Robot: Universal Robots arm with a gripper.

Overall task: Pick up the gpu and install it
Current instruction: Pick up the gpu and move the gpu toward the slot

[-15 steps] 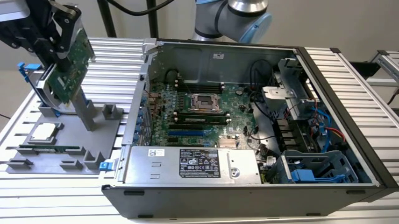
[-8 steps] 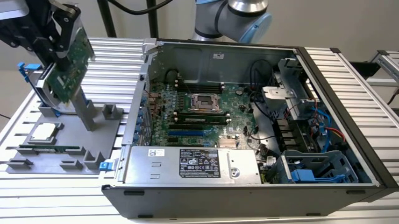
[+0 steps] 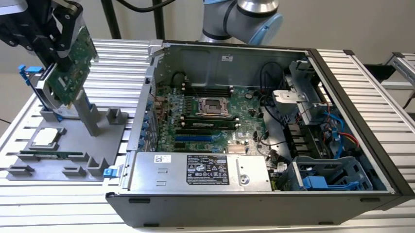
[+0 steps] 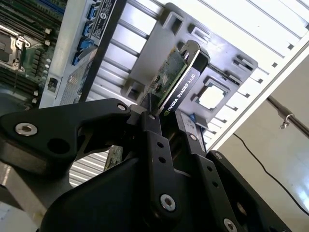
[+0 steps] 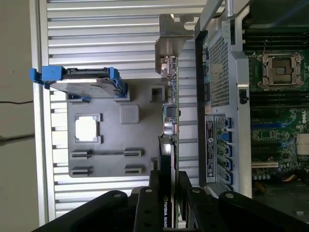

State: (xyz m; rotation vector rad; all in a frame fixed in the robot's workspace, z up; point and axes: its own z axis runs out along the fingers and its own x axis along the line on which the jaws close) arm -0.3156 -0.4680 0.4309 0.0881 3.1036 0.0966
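In the exterior view, the gpu (image 3: 73, 65) is held tilted over the grey tray (image 3: 104, 141), at the exterior view's left of the open computer case (image 3: 227, 213). In the second wrist view, the gripper (image 4: 166, 121) is seen clamped on the gpu's edge. In the first wrist view, the gpu is seen edge-on, near the hard drive (image 5: 82, 82).

The gpu (image 3: 70, 65), clamped in the gripper (image 4: 166, 123), hangs above the gray tray (image 3: 97, 148), with the blue-railed hard drive (image 5: 79, 79) just beside it. The case wall (image 3: 146, 90) stands between the tray and the motherboard (image 3: 250, 94). The slots there seem unblocked, with cables (image 3: 277, 138) crowding the exterior view's right.
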